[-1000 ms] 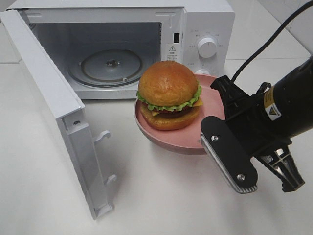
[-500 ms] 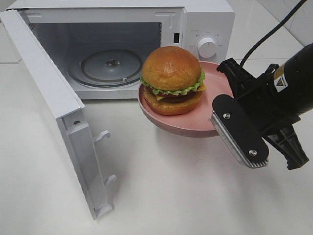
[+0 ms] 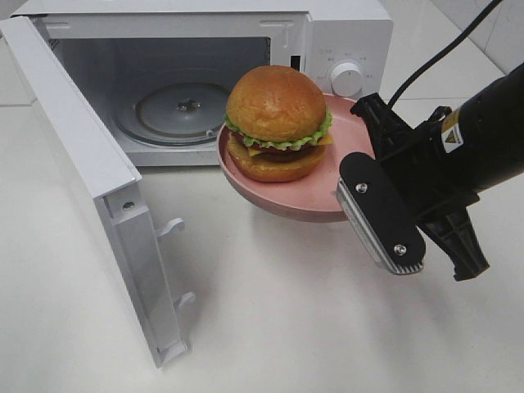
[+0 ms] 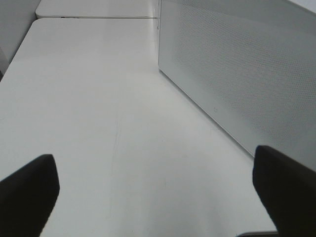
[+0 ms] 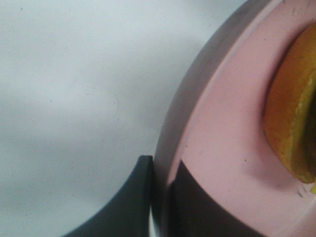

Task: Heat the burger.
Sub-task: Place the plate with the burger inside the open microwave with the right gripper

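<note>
The burger (image 5: 291, 113) is cut off by the frame edge and blurred in the right wrist view. In the exterior high view, the plate (image 3: 286, 201) rim is partly hidden behind the right gripper (image 5: 160, 167). The microwave (image 3: 352, 24) panel lettering is too small to be read.

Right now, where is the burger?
In the high view the burger sits on the pink plate near the centre, just in front of the open microwave; the right tool grips the plate's rim.
</note>
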{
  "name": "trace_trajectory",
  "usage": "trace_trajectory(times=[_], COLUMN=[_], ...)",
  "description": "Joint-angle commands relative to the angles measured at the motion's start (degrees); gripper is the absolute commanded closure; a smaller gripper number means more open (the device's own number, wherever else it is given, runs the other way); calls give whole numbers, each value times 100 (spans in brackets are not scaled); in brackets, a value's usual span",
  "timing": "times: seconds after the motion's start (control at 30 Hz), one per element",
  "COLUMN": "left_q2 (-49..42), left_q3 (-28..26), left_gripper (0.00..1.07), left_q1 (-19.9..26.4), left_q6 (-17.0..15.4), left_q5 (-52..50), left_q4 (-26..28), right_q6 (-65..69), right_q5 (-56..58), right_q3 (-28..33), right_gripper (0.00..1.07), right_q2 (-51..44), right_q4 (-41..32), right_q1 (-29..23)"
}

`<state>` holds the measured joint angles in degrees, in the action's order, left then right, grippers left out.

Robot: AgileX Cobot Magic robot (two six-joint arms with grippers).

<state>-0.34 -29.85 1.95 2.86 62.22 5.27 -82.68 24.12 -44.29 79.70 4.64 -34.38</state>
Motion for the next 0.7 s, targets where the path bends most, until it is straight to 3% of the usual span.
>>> trace_trajectory(times=[0.03, 0.33, 0.7], left_q2=[-97, -97, -97], left_q3=[17, 17, 17], left_gripper=[7, 7, 7], left_q1=[-34, -34, -34], left_q6=[-11, -11, -11], left_q5=[-80, -80, -80], left_q4=[23, 23, 23], right_q6=[-46, -46, -17], right_q5=[-705, -859, -819], right_q3=[-92, -195, -733], right_gripper=[107, 107, 107], right_q2=[40, 350, 945], right_q4=[0, -86, -132], right_q1=[-235, -470, -516])
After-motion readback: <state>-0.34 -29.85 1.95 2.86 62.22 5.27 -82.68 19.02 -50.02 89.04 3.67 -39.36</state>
